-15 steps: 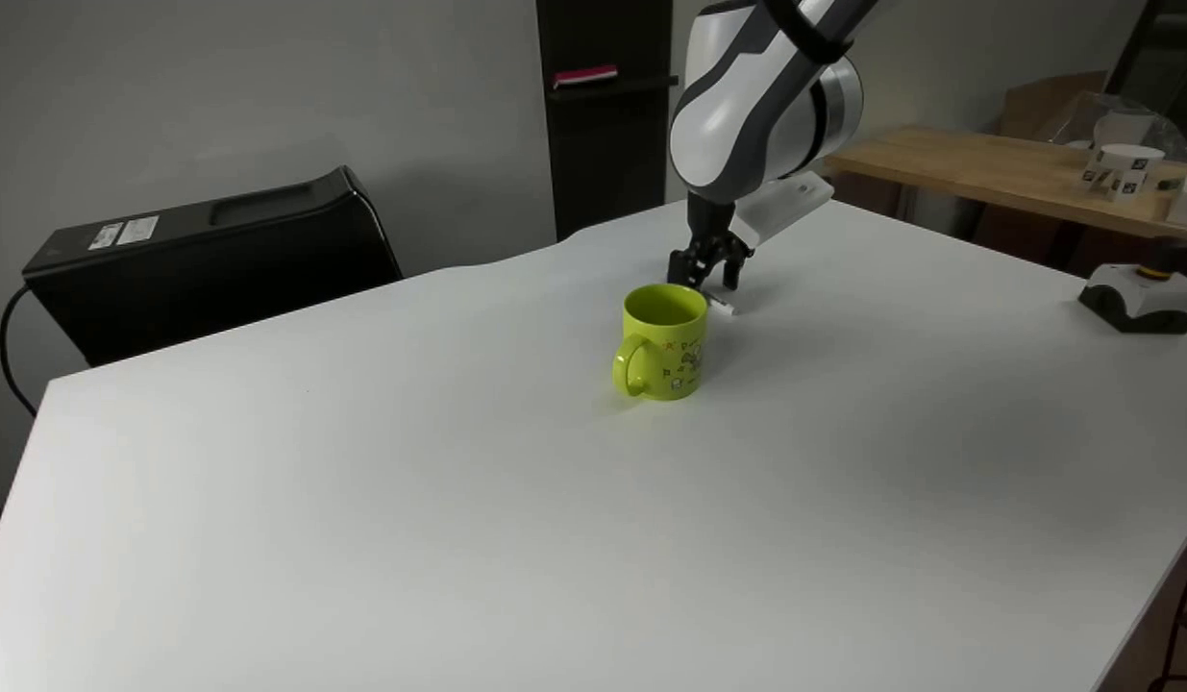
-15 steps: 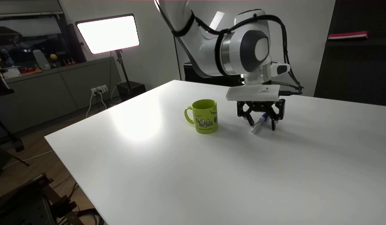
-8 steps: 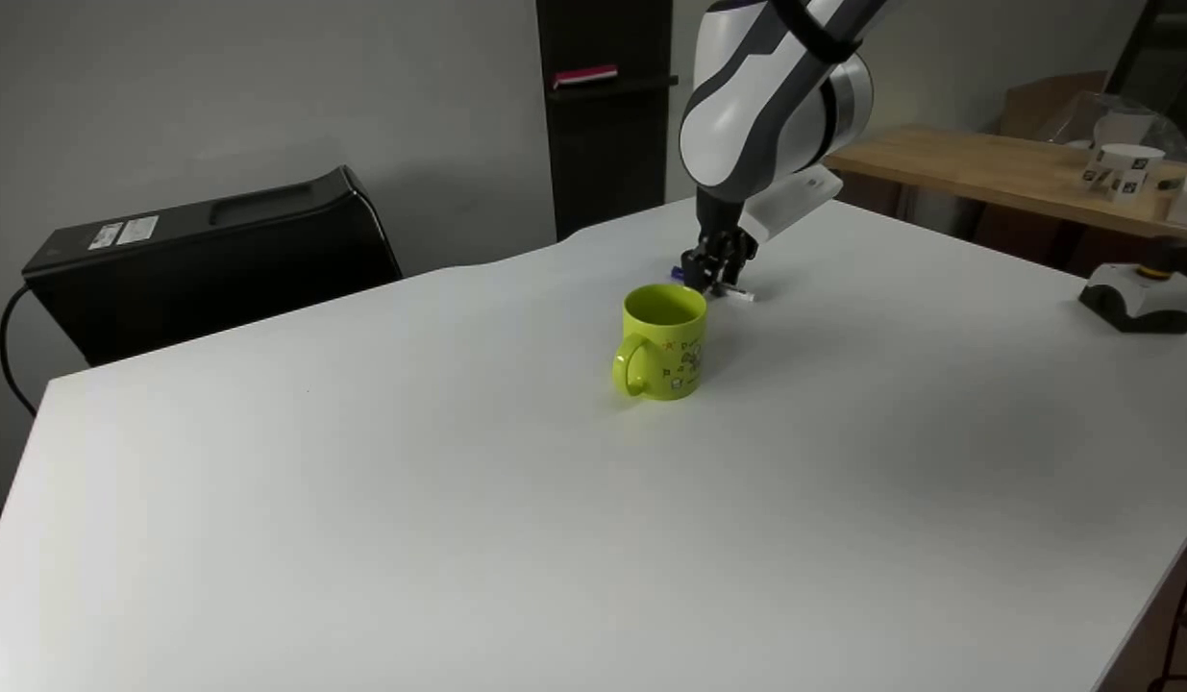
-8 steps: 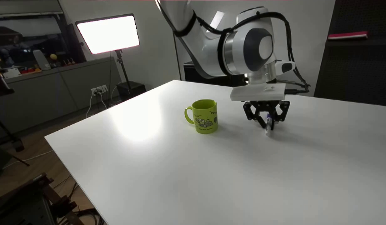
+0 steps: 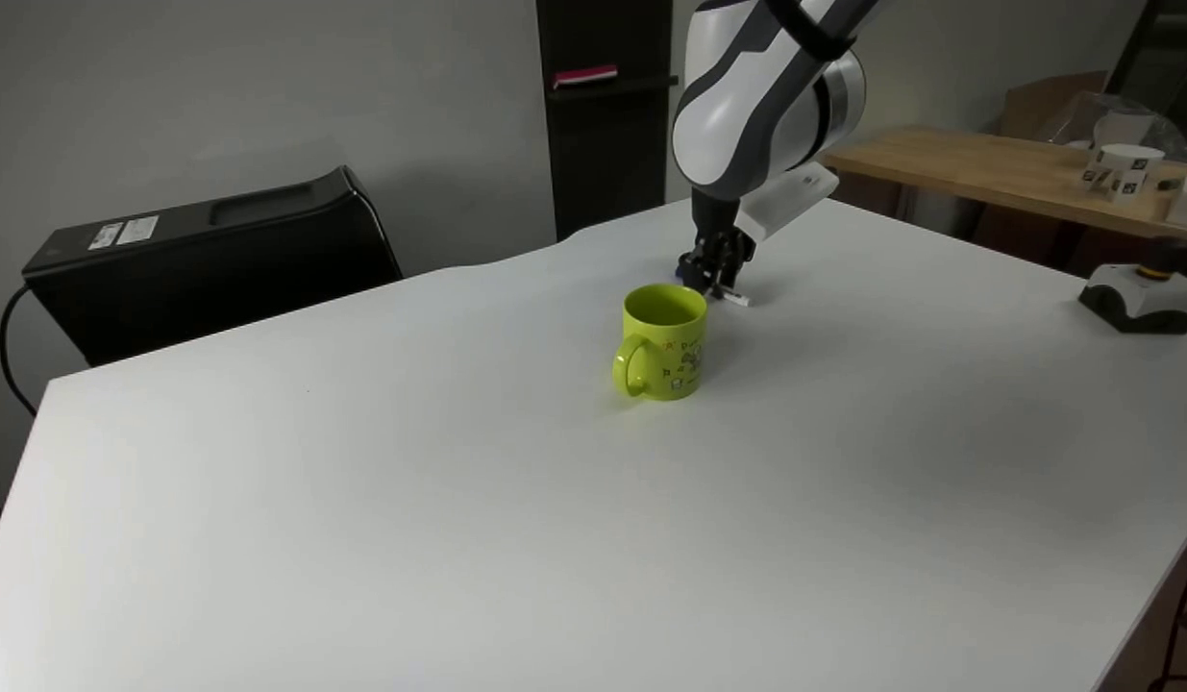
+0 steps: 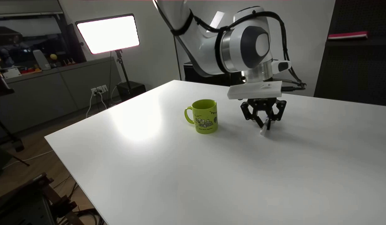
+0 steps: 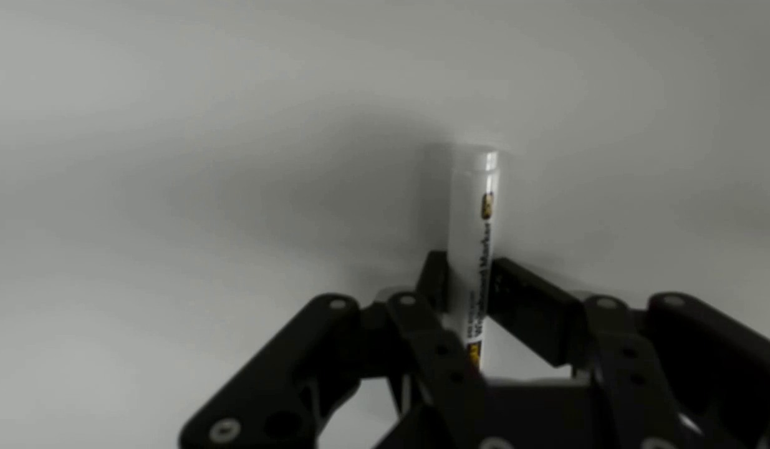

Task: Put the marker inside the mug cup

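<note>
While the black two-finger gripper (image 7: 469, 284) is clamped on the slim white, blue-ended cylindrical marker (image 7: 471, 218), the glossy lime-green, one-handled mug (image 6: 206, 117) stands upright on the smooth white tabletop (image 6: 180, 175). Marker's outside the mug, near it, down close to the tabletop; can't tell from these views if it's touching.

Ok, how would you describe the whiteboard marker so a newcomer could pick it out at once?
On the big white table, find the lime-green mug, then the black gripper near it. The whiteboard marker is clamped between its fingers. It's the slim white stick with dark lettering, unlike the wide, handled mug.
</note>
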{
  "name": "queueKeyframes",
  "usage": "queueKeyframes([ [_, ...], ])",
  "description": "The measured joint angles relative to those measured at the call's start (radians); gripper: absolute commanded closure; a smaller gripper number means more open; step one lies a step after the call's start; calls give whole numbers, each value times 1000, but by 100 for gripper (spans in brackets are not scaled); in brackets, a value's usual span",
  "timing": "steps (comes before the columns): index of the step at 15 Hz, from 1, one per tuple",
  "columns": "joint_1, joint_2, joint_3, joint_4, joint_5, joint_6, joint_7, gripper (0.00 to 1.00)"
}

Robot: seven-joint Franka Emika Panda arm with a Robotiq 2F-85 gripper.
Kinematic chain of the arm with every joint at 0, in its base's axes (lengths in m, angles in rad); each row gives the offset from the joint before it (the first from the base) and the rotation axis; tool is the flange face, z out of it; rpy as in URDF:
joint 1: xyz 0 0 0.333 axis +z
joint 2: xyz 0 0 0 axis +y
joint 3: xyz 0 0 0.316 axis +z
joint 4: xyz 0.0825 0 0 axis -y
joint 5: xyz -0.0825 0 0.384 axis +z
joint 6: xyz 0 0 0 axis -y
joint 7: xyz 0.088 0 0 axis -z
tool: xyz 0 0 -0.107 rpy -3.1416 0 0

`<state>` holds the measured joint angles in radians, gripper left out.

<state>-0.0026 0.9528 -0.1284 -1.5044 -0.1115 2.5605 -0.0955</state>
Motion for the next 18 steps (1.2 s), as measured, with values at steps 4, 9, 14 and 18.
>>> queueKeyframes([
  [4, 20, -30, 1, 8, -10, -84, 0, 94],
  [9, 34, -95, 8, 12, -28, -189, -4, 94],
  [14, 30, -164, 40, 14, -29, -376, -44, 94],
  [18, 29, -201, 59, 39, -32, -544, -83, 94],
])
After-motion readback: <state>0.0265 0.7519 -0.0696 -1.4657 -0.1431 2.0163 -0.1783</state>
